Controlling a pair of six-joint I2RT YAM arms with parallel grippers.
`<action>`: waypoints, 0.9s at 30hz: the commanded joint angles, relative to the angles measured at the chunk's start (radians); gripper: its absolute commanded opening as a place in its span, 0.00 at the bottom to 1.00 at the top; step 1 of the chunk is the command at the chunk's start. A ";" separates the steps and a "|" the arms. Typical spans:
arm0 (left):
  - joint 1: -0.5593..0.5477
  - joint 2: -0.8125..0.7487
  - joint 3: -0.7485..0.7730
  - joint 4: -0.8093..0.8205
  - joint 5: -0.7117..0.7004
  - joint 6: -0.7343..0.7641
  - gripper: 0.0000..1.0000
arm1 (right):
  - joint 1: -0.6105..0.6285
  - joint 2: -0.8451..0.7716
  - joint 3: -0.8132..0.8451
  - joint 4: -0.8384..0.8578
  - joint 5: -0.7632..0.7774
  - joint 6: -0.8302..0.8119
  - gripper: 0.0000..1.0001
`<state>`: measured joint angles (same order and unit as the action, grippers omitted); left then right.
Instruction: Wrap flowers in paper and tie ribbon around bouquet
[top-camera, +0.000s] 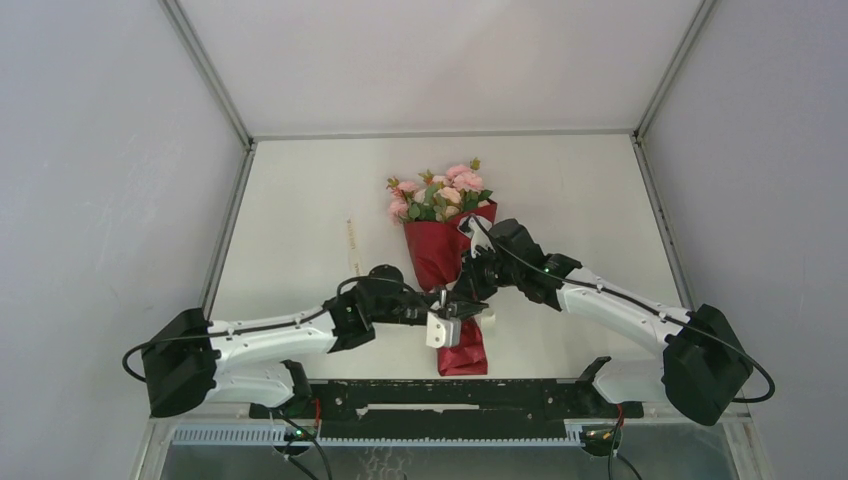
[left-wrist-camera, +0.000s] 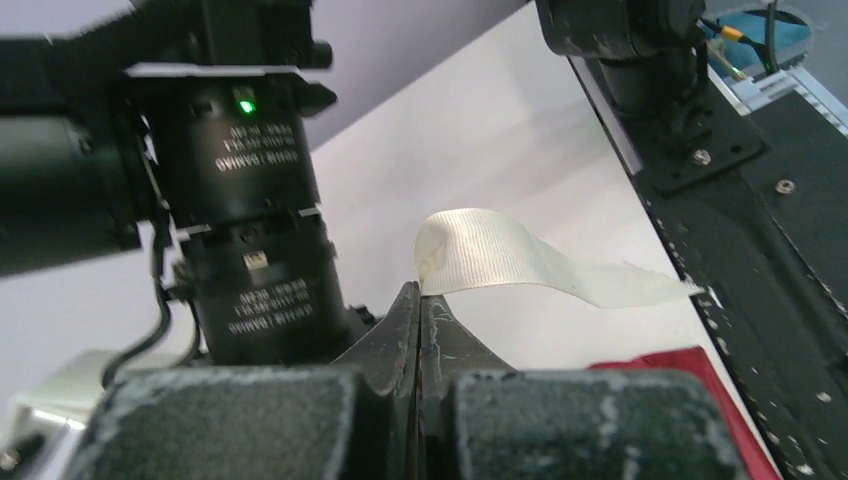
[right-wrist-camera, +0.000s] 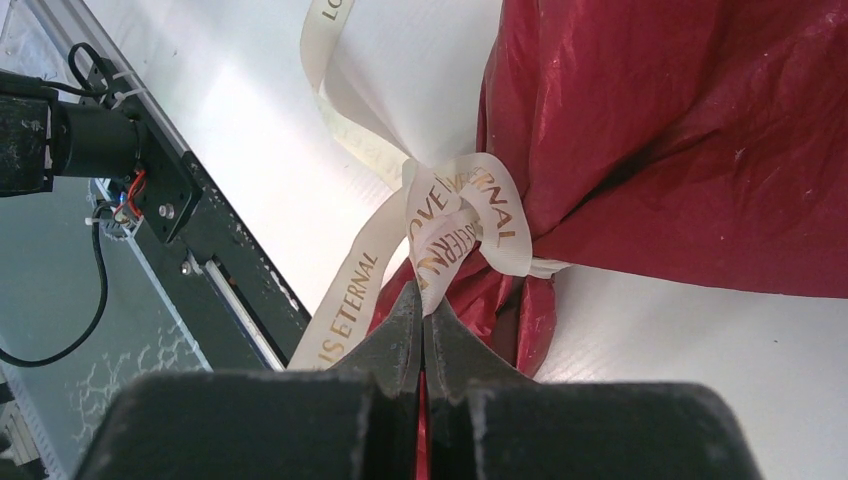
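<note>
The bouquet lies on the table with the pink flowers at the far end and the dark red paper cone narrowing towards me. A cream ribbon with gold lettering is wound round the cone's narrow neck, and the red paper bulges beyond it. My right gripper is shut on one strand of that ribbon just below the crossing. My left gripper is shut on a ribbon end that curls away to the right. From above, the left gripper and right gripper meet over the neck.
A thin pale strip lies on the table left of the bouquet. The black base rail runs along the near edge, close to the cone's tail. The right arm's black wrist body stands close beside my left gripper.
</note>
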<state>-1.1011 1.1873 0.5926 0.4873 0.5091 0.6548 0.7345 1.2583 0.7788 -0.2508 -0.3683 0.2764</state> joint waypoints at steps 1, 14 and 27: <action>-0.005 0.049 0.085 0.075 0.068 0.064 0.02 | 0.008 -0.027 0.045 0.019 -0.007 -0.011 0.00; 0.080 -0.213 -0.002 -0.126 0.043 -0.008 0.73 | 0.013 -0.036 0.045 0.017 -0.018 -0.017 0.00; 0.386 -0.493 -0.220 -0.253 -0.021 -0.573 0.54 | 0.132 0.088 0.144 -0.006 0.112 -0.026 0.00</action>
<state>-0.7479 0.7193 0.4522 0.2134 0.4541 0.2501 0.8516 1.3052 0.8631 -0.2607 -0.2920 0.2707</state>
